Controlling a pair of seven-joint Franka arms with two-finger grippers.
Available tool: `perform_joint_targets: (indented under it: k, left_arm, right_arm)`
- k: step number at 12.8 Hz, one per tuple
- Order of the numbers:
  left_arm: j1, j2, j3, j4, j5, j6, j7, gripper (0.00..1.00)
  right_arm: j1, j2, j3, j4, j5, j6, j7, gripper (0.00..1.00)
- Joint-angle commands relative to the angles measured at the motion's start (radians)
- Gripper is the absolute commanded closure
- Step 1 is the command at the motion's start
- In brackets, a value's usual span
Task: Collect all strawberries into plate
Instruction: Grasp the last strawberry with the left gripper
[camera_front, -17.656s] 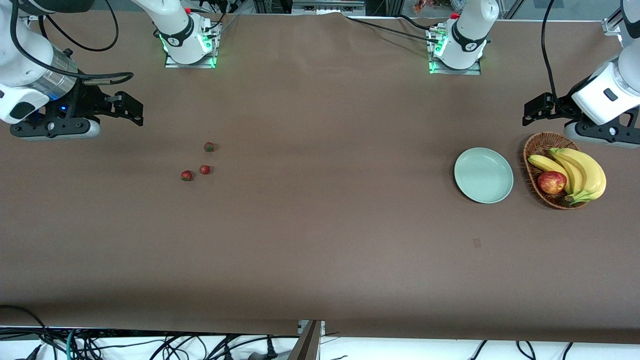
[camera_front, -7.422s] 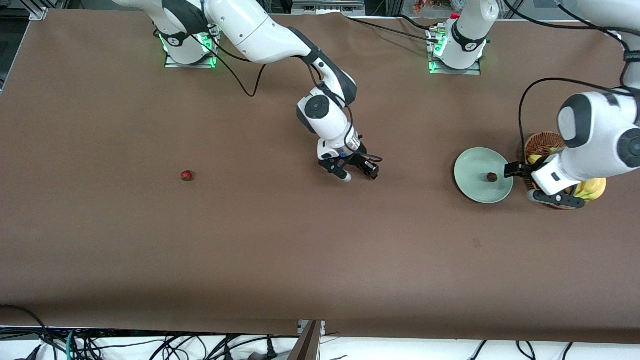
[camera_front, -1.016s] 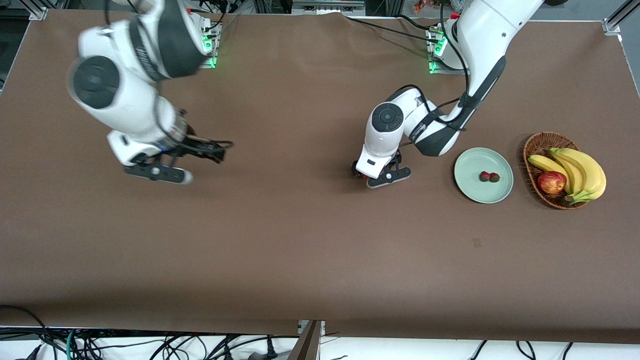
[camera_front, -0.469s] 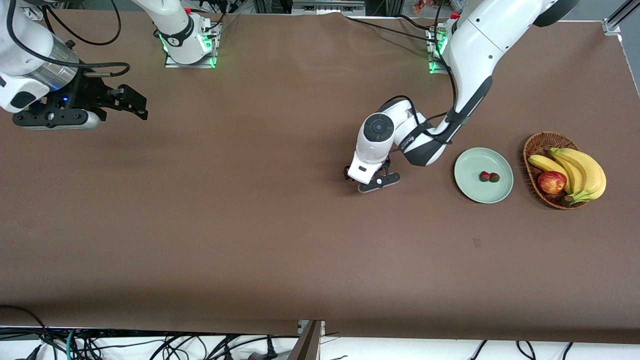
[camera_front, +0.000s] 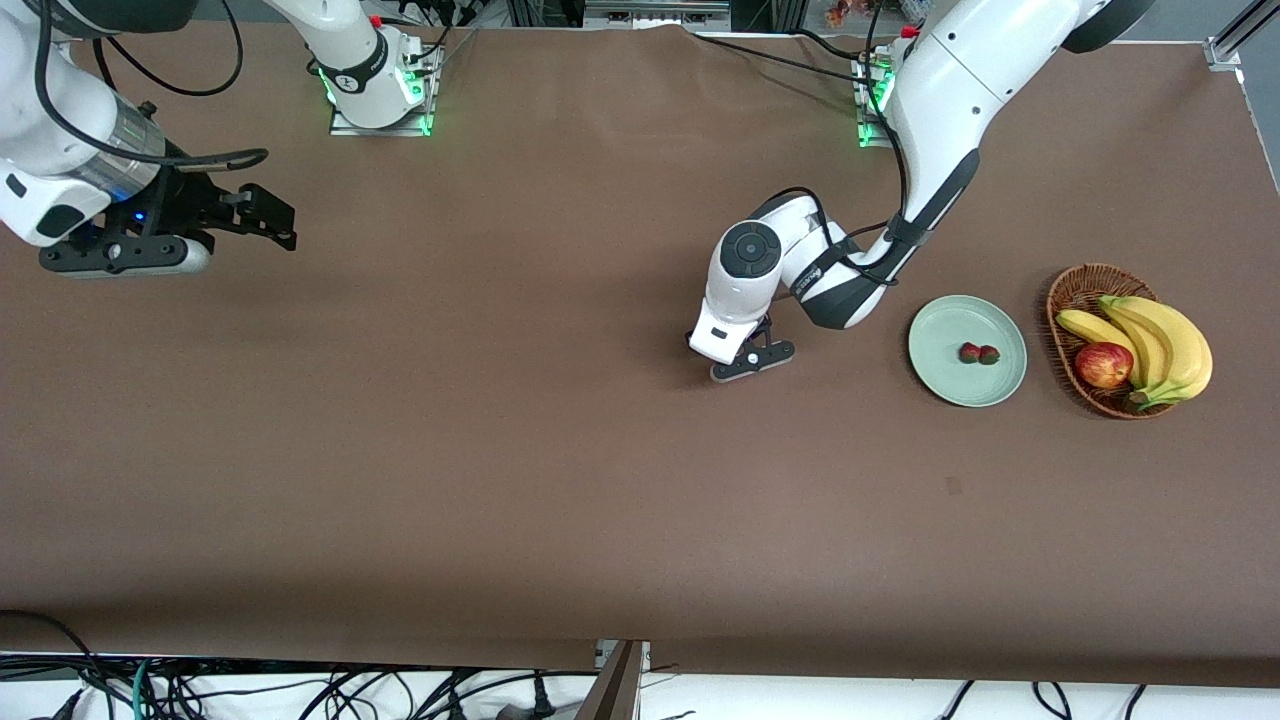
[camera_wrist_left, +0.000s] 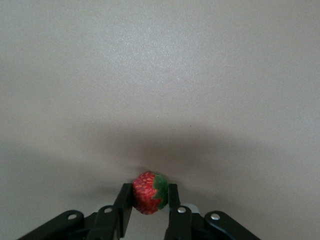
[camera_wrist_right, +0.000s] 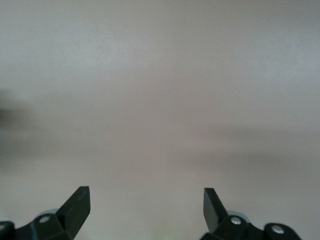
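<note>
My left gripper (camera_front: 745, 358) is low over the middle of the table, between the right arm's end and the plate. In the left wrist view the left gripper (camera_wrist_left: 149, 190) is shut on a red strawberry (camera_wrist_left: 148, 193) with a green top, right at the brown tabletop. In the front view the hand hides that berry. The pale green plate (camera_front: 940, 325) lies toward the left arm's end and holds two strawberries (camera_front: 969, 352) (camera_front: 988, 354) side by side. My right gripper (camera_front: 284, 226) hangs open over the right arm's end of the table, and the right gripper (camera_wrist_right: 145, 197) has nothing between its fingers.
A brown wicker basket (camera_front: 1090, 283) stands beside the plate at the left arm's end, with bananas (camera_front: 1165, 345) and a red-yellow apple (camera_front: 1103, 364) in it. Brown cloth covers the whole table.
The left gripper has shut on the strawberry and shifted far toward the right arm's end. The right arm has swung back to its own end of the table and stayed open.
</note>
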Motion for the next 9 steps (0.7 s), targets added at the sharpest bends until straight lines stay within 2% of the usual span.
perform_joint_targets:
  k: [1, 3, 5, 7, 9]
  left_arm:
    - [-0.004, 0.002, -0.005, 0.031, 0.009, -0.024, -0.016, 0.86]
    - [0.01, -0.013, -0.01, 0.085, -0.032, -0.102, 0.022, 0.89]
    - [0.018, -0.074, 0.012, 0.145, -0.221, -0.2, 0.208, 0.89]
    - [0.038, -0.172, 0.085, 0.145, -0.374, -0.298, 0.394, 0.89]
    - [0.039, -0.259, 0.203, 0.136, -0.488, -0.418, 0.609, 0.89]
  right_arm:
    - [-0.019, 0.002, 0.02, -0.004, -0.015, 0.024, -0.014, 0.0]
    - [-0.019, 0.004, 0.02, -0.001, -0.015, 0.021, -0.017, 0.0]
    - [-0.023, 0.022, 0.017, 0.002, -0.015, 0.024, -0.016, 0.0]
    - [-0.028, 0.025, 0.005, 0.005, -0.015, 0.018, -0.017, 0.0]
    - [-0.031, 0.021, -0.021, 0.005, -0.015, 0.012, -0.019, 0.0]
